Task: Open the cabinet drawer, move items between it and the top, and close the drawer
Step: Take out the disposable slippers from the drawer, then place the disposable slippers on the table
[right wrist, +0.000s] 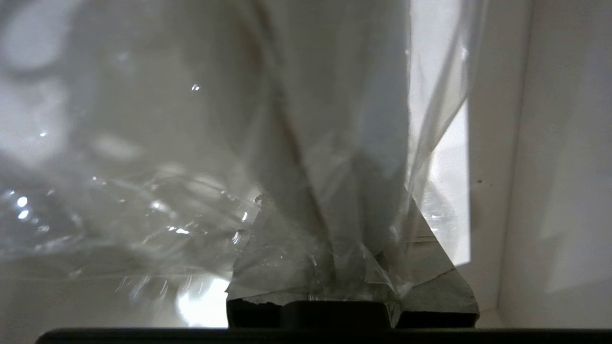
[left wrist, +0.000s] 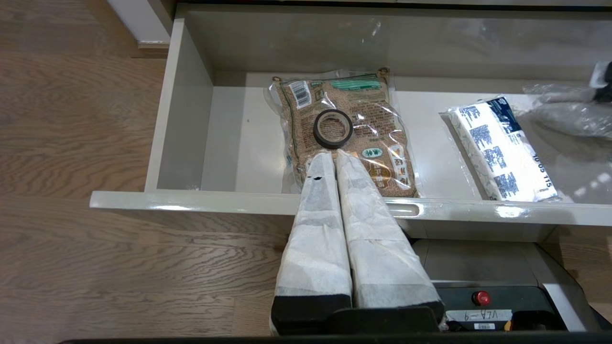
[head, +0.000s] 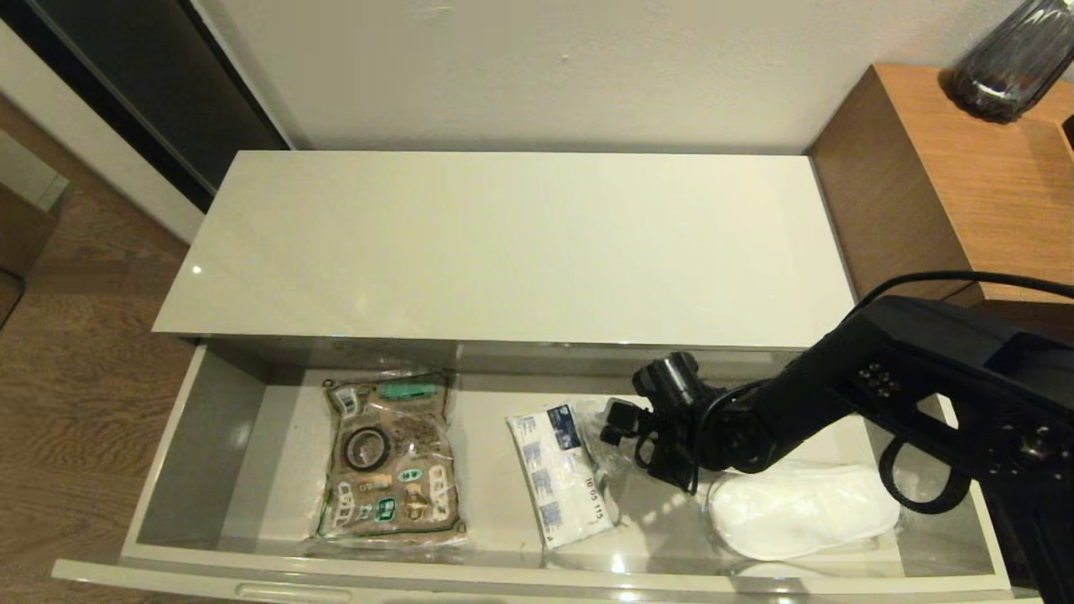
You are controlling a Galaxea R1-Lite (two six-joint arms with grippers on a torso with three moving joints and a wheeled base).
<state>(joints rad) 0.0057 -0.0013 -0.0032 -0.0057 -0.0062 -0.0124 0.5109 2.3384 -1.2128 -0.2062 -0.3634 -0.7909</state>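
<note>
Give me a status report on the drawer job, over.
Right end effector down in the open drawer, pinching the slippers' clear wrap. Left end effector shut, parked out front. Cabinet top bare. Nothing in the way.

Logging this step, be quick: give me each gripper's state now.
Left gripper: shut, empty, parked in front of the open cabinet drawer.
Right gripper: inside the drawer, fingers closed on the clear plastic wrap of the slippers.

open drawer (head: 168, 470): tape roll (head: 367, 448), tissue pack (head: 558, 475), wrapped slippers (head: 801, 512) inside
</note>
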